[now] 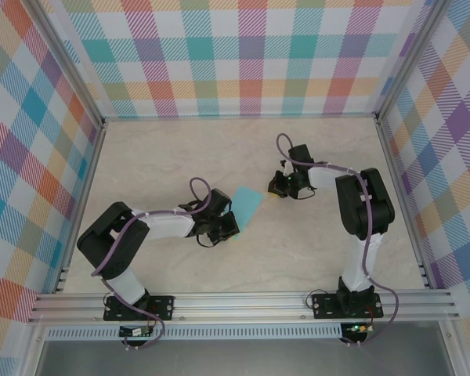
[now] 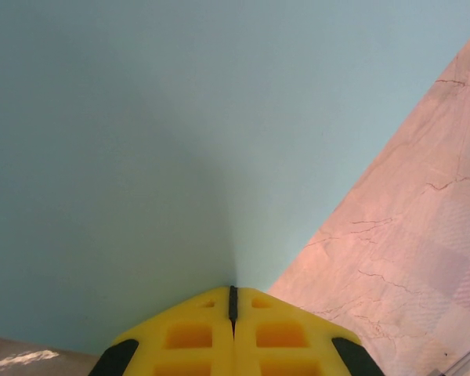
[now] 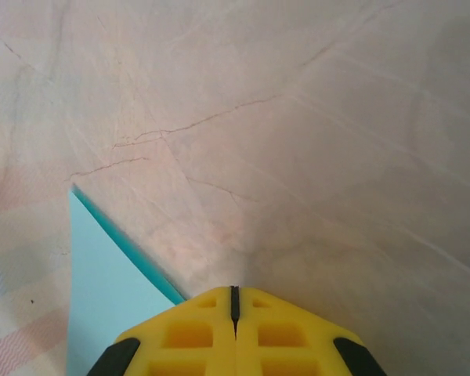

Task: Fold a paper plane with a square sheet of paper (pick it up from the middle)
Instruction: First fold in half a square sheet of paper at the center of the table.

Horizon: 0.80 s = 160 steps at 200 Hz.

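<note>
The turquoise sheet of paper (image 1: 247,204) lies flat on the marble table between my two arms. My left gripper (image 1: 232,225) is shut, its yellow fingertips (image 2: 219,301) resting at the sheet's near-left edge; the paper (image 2: 164,149) spreads out ahead of them. My right gripper (image 1: 273,190) is shut too, just right of the sheet's far corner, its tips (image 3: 235,298) over bare table. One pointed corner of the paper (image 3: 110,290) lies to their left, its edge showing darker. Nothing is held between either pair of fingers. The paper plane is not finished yet.
Checked walls (image 1: 235,55) close in the marble table (image 1: 172,157) at the back and both sides. An aluminium rail (image 1: 243,305) runs along the near edge, carrying both arm bases. Bare tabletop (image 3: 313,141) stretches ahead of the right gripper.
</note>
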Each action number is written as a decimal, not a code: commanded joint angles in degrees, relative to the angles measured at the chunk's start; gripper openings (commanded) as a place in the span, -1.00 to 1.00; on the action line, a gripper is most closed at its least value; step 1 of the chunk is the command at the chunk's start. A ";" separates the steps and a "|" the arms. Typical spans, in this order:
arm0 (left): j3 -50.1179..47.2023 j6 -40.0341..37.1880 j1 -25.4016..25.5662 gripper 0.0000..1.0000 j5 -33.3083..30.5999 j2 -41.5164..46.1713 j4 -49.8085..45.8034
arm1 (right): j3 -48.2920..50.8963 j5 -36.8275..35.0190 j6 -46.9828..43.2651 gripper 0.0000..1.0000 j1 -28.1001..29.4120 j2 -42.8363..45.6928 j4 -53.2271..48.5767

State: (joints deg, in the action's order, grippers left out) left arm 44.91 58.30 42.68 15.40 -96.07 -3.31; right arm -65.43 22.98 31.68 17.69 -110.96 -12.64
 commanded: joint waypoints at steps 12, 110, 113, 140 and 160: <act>-1.49 -0.73 1.06 -1.00 -1.03 -3.02 -9.74 | 7.84 -0.40 1.25 -1.00 2.81 9.90 5.94; -0.96 -1.74 1.04 -1.00 -1.45 -2.28 -10.16 | -0.05 6.14 0.15 -1.00 7.11 -0.26 2.83; -0.88 -1.89 1.04 -1.00 -1.35 -2.26 -10.07 | -0.31 6.09 0.08 -1.00 7.09 -0.66 2.65; -0.17 -4.26 0.93 -1.00 2.21 -1.78 -5.79 | -1.53 5.04 -0.94 -1.00 7.10 -3.38 0.33; 3.56 -8.74 0.45 -1.00 4.08 -0.26 -5.30 | -1.45 3.69 -2.03 -1.00 7.09 -4.20 -1.20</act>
State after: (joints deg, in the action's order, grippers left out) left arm 46.02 55.20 42.68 16.08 -96.16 -4.54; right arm -66.02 27.68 32.14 24.82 -113.58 -9.82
